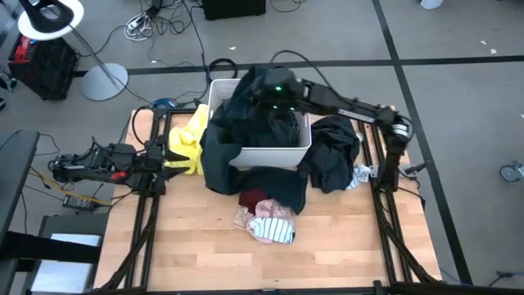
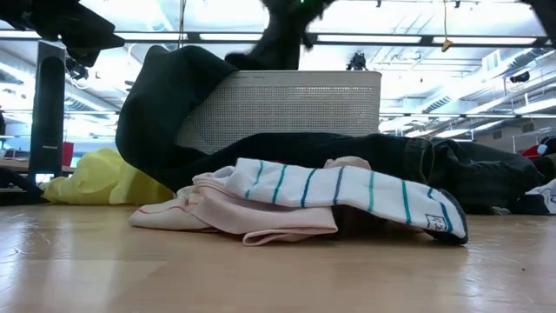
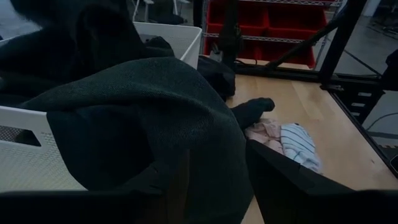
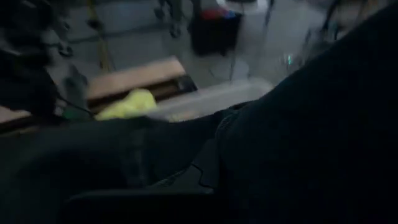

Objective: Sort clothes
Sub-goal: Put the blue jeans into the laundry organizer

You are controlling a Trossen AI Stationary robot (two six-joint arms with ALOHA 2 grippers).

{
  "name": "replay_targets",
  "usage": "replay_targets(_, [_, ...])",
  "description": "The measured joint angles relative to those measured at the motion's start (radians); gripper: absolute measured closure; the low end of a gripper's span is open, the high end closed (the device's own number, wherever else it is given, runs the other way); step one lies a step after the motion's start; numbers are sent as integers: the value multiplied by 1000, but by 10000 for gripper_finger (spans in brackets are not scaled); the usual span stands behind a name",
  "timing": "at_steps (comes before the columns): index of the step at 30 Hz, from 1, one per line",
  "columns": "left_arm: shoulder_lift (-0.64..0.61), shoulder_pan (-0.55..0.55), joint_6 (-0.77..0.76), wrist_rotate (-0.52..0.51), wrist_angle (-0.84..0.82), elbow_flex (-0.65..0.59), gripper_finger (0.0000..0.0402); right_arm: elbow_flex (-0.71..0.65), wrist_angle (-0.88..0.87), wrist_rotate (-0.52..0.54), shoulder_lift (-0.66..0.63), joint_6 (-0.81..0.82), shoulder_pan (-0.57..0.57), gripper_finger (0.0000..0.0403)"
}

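- Right gripper [image 1: 264, 92]: reaches over the white bin [image 1: 301, 152], buried in dark fabric. Whether its fingers are spread or closed cannot be told, as cloth hides them in the right wrist view.
- Dark garment [image 1: 246, 115]: bunched directly under and around the right gripper, filling the bin; it spills over the bin's near-left corner onto the table [image 1: 205, 246]. In the low view it drapes down the bin's side [image 2: 152, 113].
- Left gripper [image 1: 155, 157]: waits at the table's left edge, well apart from the right gripper. Its fingers [image 3: 292, 186] appear spread, with nothing seen between them.
- Yellow garment [image 1: 188, 139]: just beside the left gripper, between it and the bin.
- Black garment [image 1: 332, 152]: heaped against the bin's right side, below the right arm.
- Maroon garment [image 1: 254, 197]: on the table in front of the bin, near side of the right gripper.
- Salmon pink garment [image 2: 217, 209]: just beyond the maroon piece, touching it.
- White-striped garment [image 1: 274, 232]: lies on the pink one, farthest from the right gripper.
- Blue plaid garment [image 1: 359, 175]: peeks from under the black heap.
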Motion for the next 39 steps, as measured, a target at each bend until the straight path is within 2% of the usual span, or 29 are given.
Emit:
replay_targets(4, [0, 0, 0, 0, -1, 0, 238, 2, -46, -91, 102, 117, -43, 401])
replay_targets(10, [0, 0, 0, 3, -1, 0, 239, 5, -138, -109, 242, 237, -77, 401])
replay_targets(19, [0, 0, 0, 10, -1, 0, 238, 10, -147, -210, 347, 440, -119, 384])
replay_targets(27, [0, 0, 0, 10, -2, 0, 238, -1, -165, -252, 285, 453, -127, 326])
replay_targets(39, [0, 0, 0, 10, -2, 0, 239, -3, -264, -255, 50, 350, -125, 247])
